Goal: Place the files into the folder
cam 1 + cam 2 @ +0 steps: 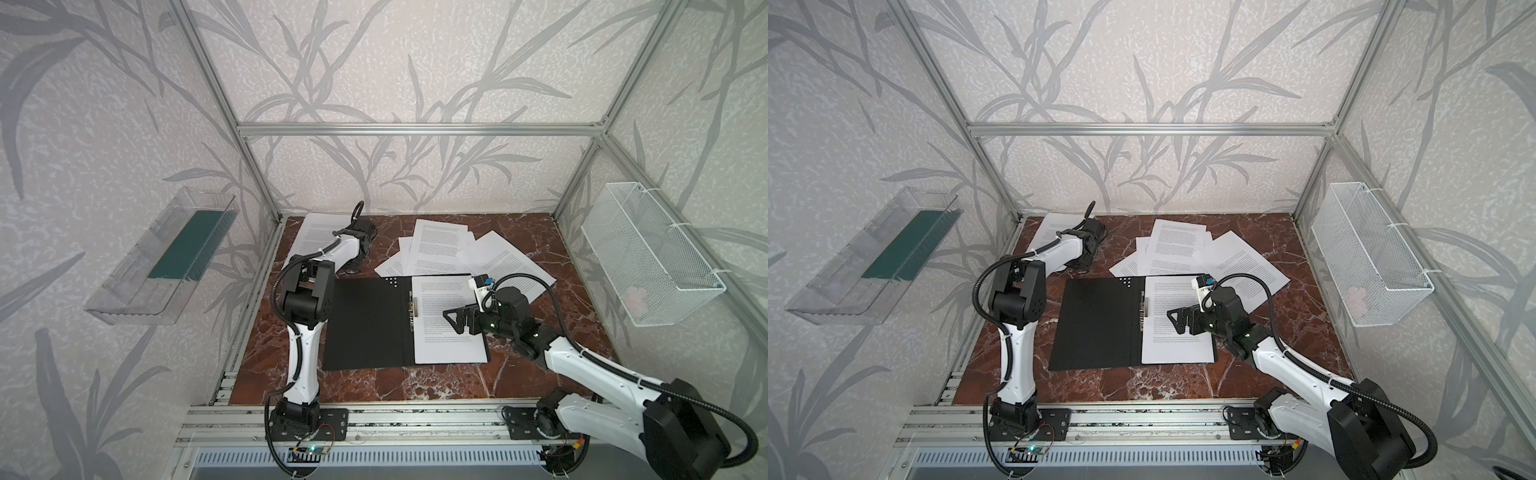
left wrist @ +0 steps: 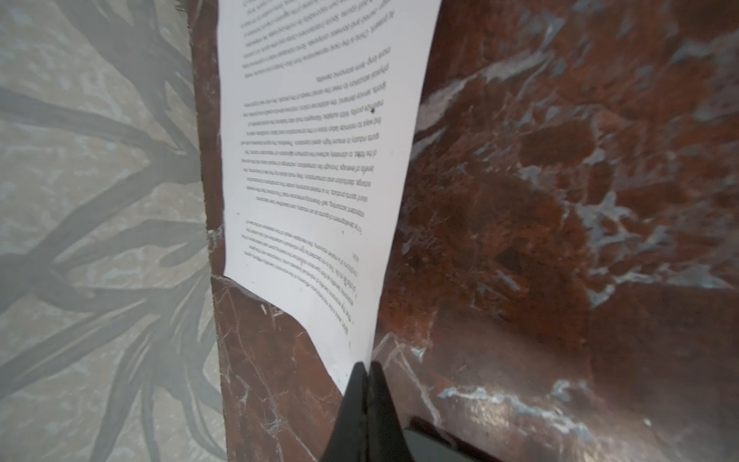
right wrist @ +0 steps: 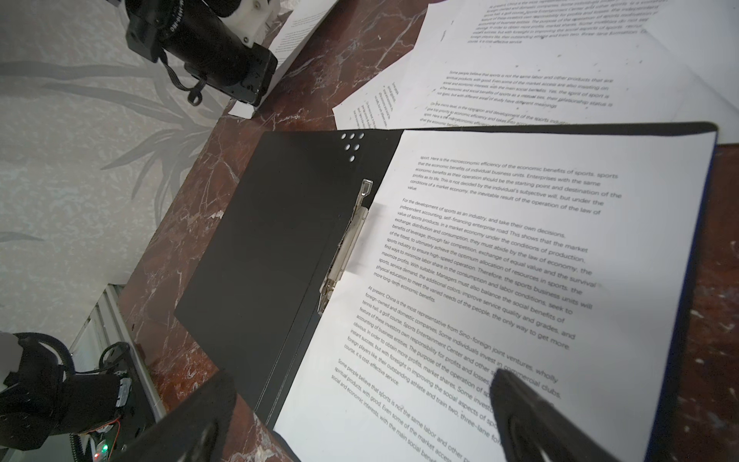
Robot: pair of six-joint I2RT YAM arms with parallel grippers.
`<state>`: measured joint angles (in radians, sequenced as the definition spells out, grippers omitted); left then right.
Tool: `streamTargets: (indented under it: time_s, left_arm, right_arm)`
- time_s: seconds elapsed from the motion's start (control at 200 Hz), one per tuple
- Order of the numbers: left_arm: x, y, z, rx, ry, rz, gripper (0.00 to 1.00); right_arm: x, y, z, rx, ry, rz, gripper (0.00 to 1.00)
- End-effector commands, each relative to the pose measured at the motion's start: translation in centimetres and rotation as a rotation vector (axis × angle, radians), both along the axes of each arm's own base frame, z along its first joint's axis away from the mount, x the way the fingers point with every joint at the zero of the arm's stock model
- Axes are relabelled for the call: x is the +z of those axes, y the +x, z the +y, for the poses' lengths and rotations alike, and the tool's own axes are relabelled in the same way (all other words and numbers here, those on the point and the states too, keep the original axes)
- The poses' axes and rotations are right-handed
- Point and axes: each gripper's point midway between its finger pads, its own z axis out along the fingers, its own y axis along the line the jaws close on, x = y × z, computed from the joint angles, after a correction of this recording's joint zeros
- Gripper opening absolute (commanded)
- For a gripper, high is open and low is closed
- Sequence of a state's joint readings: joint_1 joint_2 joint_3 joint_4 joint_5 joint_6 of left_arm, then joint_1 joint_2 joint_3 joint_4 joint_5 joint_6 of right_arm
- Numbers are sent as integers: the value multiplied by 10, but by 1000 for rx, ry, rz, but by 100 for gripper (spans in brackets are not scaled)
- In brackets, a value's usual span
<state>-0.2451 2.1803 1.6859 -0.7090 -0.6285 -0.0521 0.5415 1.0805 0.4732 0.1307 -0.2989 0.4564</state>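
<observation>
The folder (image 1: pixel 370 320) (image 1: pixel 1100 320) (image 3: pixel 280 240) lies open and black side up in the middle of the table. Its metal spine clip (image 3: pixel 346 248) is bare. One of the files (image 1: pixel 449 332) (image 3: pixel 520 240) lies flat on its right half. My right gripper (image 1: pixel 453 322) (image 1: pixel 1177 322) (image 3: pixel 362 376) hovers open above that sheet, holding nothing. Several more files (image 1: pixel 440 245) (image 1: pixel 1179 245) lie fanned behind the folder. Another sheet (image 1: pixel 316 232) (image 2: pixel 316 160) lies at the back left, and my left gripper (image 2: pixel 366 366) (image 1: pixel 351 270) is shut on its near corner.
A clear plastic tray (image 1: pixel 162 257) with a green insert hangs on the left wall. On the right wall there is a white wire basket (image 1: pixel 652 257). Aluminium frame posts stand at the table's back corners, and a mounting rail (image 1: pixel 415 419) runs along the front edge.
</observation>
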Motion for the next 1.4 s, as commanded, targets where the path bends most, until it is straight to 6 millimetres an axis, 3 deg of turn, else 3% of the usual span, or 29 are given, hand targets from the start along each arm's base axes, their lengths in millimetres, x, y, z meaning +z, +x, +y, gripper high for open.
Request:
streamTargets:
  time_s: [0.0, 0.275, 0.415, 0.54, 0.605, 0.685, 0.745, 0.83, 0.91, 1.065, 1.23, 1.395]
  left_arm:
    - [64, 1, -20, -49, 12, -118, 0]
    - [120, -11, -137, -341, 71, -236, 0]
    - [145, -31, -197, -501, 114, -295, 0]
    - [155, -54, -230, -614, 162, -341, 0]
    - [154, -60, -224, -589, 156, -350, 0]
    - [141, -60, -194, -486, 73, -308, 2]
    - [124, -56, -162, -377, -3, -253, 27]
    - [96, -54, -131, -271, -110, -164, 71]
    - [77, -46, -112, -202, -135, -112, 85]
    - [56, -34, -95, -68, -73, -44, 90]
    - [32, -26, -98, -8, -42, 21, 90]
    - [10, -28, -88, 20, 16, 52, 90]
  right_arm:
    - [1, 0, -6, -18, -19, -21, 99]
    - [5, 2, -21, -84, -54, -60, 99]
    - [7, 4, -34, -142, -74, -75, 99]
    - [10, 5, -47, -198, -70, -79, 99]
    - [10, 5, -48, -196, -60, -77, 99]
    - [10, 5, -46, -187, -59, -75, 99]
    - [9, 5, -45, -181, -56, -68, 99]
    - [9, 4, -41, -165, -44, -61, 99]
    - [9, 4, -39, -156, -40, -56, 99]
    - [8, 4, -37, -148, -38, -54, 99]
    - [8, 4, -36, -140, -36, -50, 99]
    - [8, 4, -34, -133, -32, -47, 99]
